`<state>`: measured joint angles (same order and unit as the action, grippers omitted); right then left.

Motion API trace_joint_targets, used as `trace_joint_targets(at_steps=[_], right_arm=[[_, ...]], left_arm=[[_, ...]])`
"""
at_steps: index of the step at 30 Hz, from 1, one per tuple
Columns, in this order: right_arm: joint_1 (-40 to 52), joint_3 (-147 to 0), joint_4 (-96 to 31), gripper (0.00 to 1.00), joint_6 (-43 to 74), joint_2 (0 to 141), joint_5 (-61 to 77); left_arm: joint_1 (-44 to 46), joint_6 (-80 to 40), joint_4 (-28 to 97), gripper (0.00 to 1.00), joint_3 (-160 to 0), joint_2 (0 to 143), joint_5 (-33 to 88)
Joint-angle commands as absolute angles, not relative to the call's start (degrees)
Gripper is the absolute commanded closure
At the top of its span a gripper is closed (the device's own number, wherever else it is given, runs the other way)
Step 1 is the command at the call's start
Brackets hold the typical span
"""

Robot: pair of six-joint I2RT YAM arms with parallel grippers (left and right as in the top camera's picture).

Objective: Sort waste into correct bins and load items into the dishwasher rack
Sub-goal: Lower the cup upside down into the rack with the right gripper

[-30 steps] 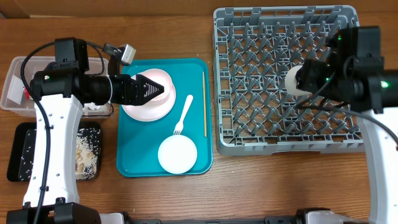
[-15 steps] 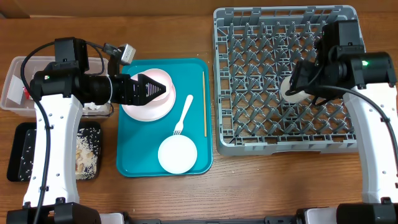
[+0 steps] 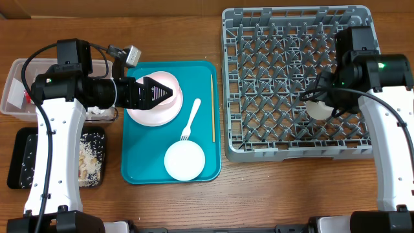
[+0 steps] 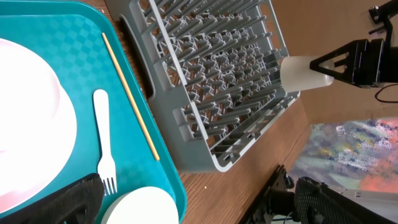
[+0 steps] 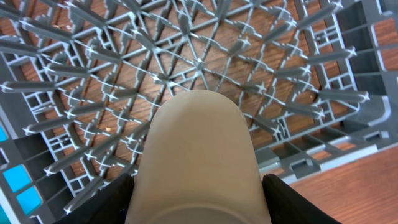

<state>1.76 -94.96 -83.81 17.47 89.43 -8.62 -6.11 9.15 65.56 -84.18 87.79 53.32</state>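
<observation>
- The right gripper point(image 5: 196, 200) is closed around the small white plastic cup point(image 3: 316, 110), held clear between its fingers.
- Over the last second the cup has travelled from the middle right of the large grey lattice dishwasher rack point(image 3: 259, 39) towards its front right corner and sunk closer to the pegs; whether it touches them, I cannot tell.
- That suggests release is close and one item is nearly loaded.
- The left gripper point(image 3: 169, 94) has not shifted: it hovers wide open over the round pink bowl point(image 3: 150, 111) on the teal plastic tray point(image 3: 139, 165), probably the next pick.
</observation>
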Motion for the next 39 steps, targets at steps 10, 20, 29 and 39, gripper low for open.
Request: trace_joint_targets(at_steps=[10, 20, 29, 39], right_arm=[[0.62, -92.55, -84.36, 0.96, 18.24, 89.41, -1.21], [0.62, -87.35, -81.21, 0.96, 18.02, 89.41, -1.30], [0.62, -84.84, -75.94, 0.96, 18.04, 89.49, -1.43], [0.62, -80.18, -69.43, 0.96, 18.04, 89.52, -1.41]], left_arm=[[-6.35, 9.61, 65.56, 0.00, -85.69, 87.83, 53.34], [-6.35, 9.61, 65.56, 0.00, -85.69, 87.85, 53.34], [-6.35, 9.61, 65.54, 0.00, -85.69, 87.85, 53.36], [-6.35, 9.61, 65.56, 0.00, -85.69, 87.85, 53.36]])
